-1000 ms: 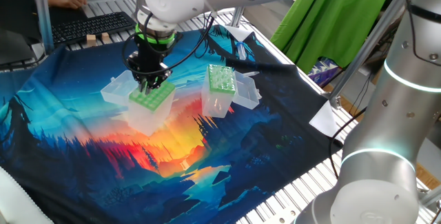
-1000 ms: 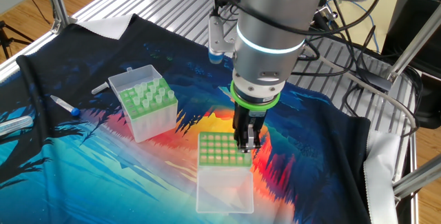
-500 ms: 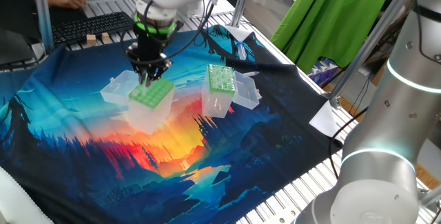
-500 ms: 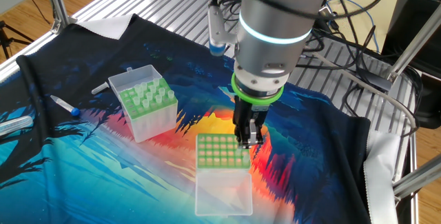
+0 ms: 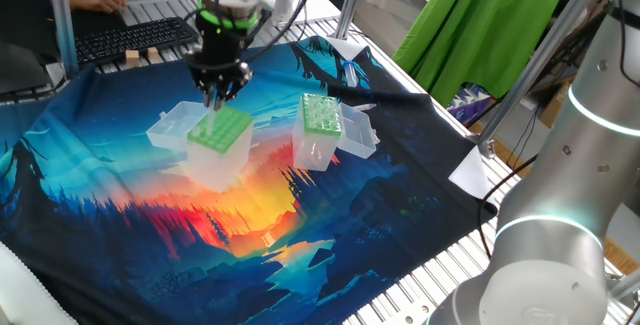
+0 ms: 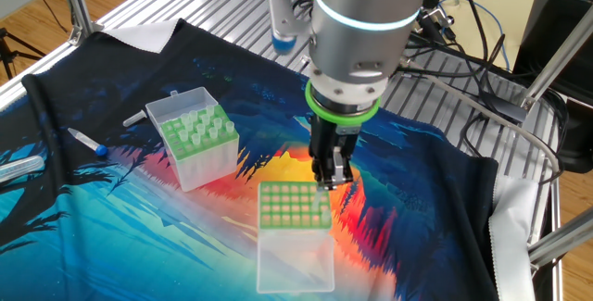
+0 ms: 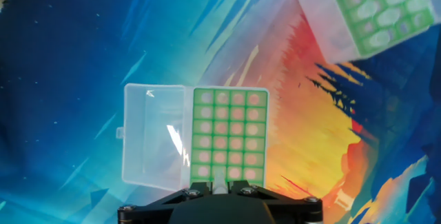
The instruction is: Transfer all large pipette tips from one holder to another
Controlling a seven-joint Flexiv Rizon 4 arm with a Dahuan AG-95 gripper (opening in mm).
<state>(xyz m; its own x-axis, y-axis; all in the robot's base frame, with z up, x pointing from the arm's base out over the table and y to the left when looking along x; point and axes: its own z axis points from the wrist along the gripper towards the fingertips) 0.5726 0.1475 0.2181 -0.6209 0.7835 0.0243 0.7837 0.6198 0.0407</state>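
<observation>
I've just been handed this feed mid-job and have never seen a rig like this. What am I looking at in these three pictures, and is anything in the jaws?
It is one silver robot arm with a two-finger gripper pointing straight down. Two pictures come from fixed cameras on different sides of the table. The third looks down from the hand itself, along the jaws. On the colourful printed cloth stand two clear boxes with green tops and opened lids. The grid-topped box is directly under the gripper. The wide-holed box is off to the side, with whitish tips standing in it. The jaws stand nearly closed on a pale slender piece, probably a large pipette tip, just above the grid-topped box.
</observation>
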